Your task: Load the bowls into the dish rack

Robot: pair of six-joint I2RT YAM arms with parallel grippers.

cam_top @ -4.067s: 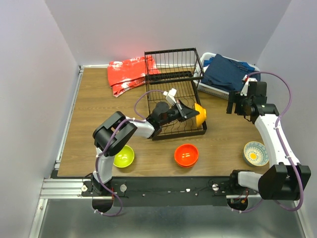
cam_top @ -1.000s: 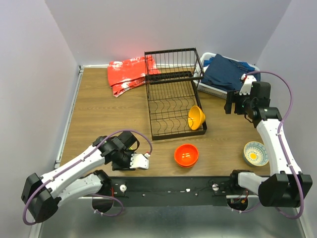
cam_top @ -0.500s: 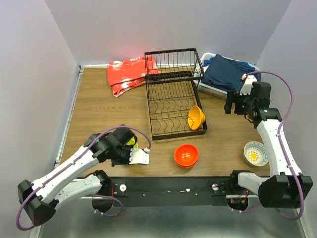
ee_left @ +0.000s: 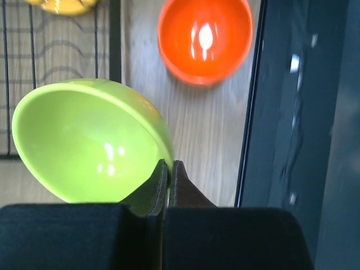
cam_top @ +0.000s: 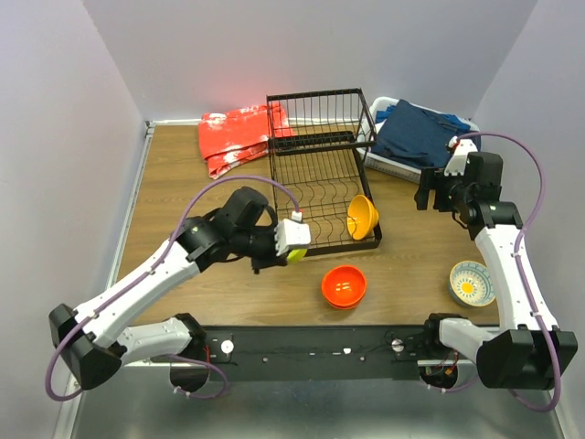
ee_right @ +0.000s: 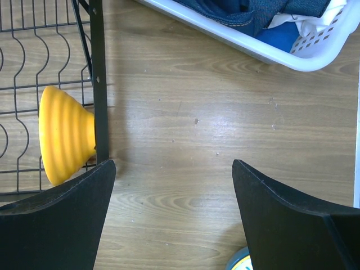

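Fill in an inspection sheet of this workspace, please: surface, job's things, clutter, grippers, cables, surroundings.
Surface: wooden table, no spills seen.
Job's things: black wire rack at the middle back; yellow bowl inside it, on its side at the near right corner; green bowl held in the air near the rack's front edge; red bowl and white bowl on the table, upright.
Clutter: red cloth left of the rack; basket with blue cloth to its right.
Grippers: left gripper shut on the green bowl's rim; right gripper open, holding nothing, above bare table.
Cables: purple cables loop along both arms, no snag seen.
Surroundings: plain pale walls.
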